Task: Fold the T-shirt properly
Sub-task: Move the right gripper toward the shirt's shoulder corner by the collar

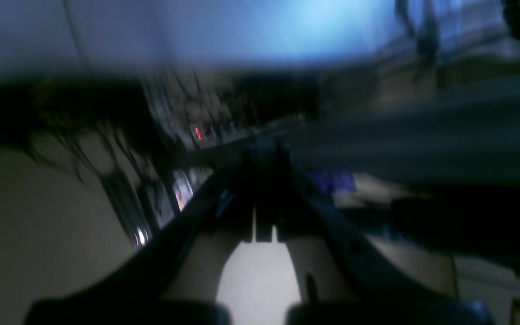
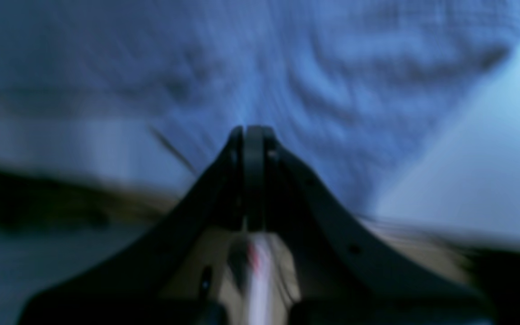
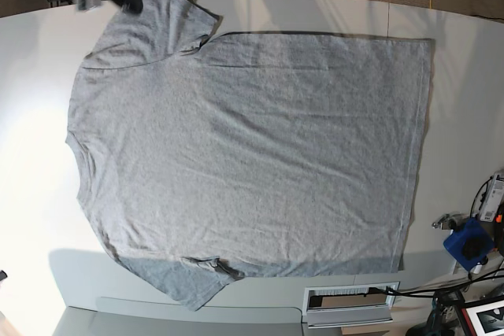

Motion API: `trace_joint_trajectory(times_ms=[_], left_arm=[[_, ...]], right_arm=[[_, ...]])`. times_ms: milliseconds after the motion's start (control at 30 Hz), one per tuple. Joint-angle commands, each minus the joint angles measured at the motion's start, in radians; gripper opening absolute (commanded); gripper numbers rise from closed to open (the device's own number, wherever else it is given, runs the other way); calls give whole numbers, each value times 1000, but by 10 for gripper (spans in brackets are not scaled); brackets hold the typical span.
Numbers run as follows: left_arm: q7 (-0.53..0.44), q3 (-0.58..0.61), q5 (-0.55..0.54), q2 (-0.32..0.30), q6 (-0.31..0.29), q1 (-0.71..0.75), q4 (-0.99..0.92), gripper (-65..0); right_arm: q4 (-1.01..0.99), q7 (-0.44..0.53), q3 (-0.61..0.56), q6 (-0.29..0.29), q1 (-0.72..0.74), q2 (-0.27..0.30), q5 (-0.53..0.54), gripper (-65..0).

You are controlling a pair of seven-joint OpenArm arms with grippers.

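The T-shirt (image 3: 252, 155) lies spread flat on the pale worktop (image 3: 39, 155), plain grey side up, neck towards the base view's left and hem towards its right. One sleeve reaches to the top left, the other to the bottom edge, where it looks darker.

The right hand (image 2: 253, 135) has its 2 fingers pressed together with no gap; blurred grey fabric fills that wrist view beyond them (no cloth is caught between them). In the base view this arm sits at the top left, by the upper sleeve.

The left hand (image 1: 264, 149) is also closed, tips meeting, nothing visible between them, against a blurred background.
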Motion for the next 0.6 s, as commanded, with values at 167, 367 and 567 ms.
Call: trace_joint_trajectory(times_ms=[167,367,567], left_arm=[[55,-77,-26,129,-15,-79,11,-650],[87,-97,-25,138,-15,-136,10,-650],[91,-97,-25,133,-15,-158,10,-650]], right_arm=[[15,-129,161,65,134,-45,270,-650],[5,-176,294,63,236,-92,371,-650],[-164,-294,408,66,295,-143,624,-650]])
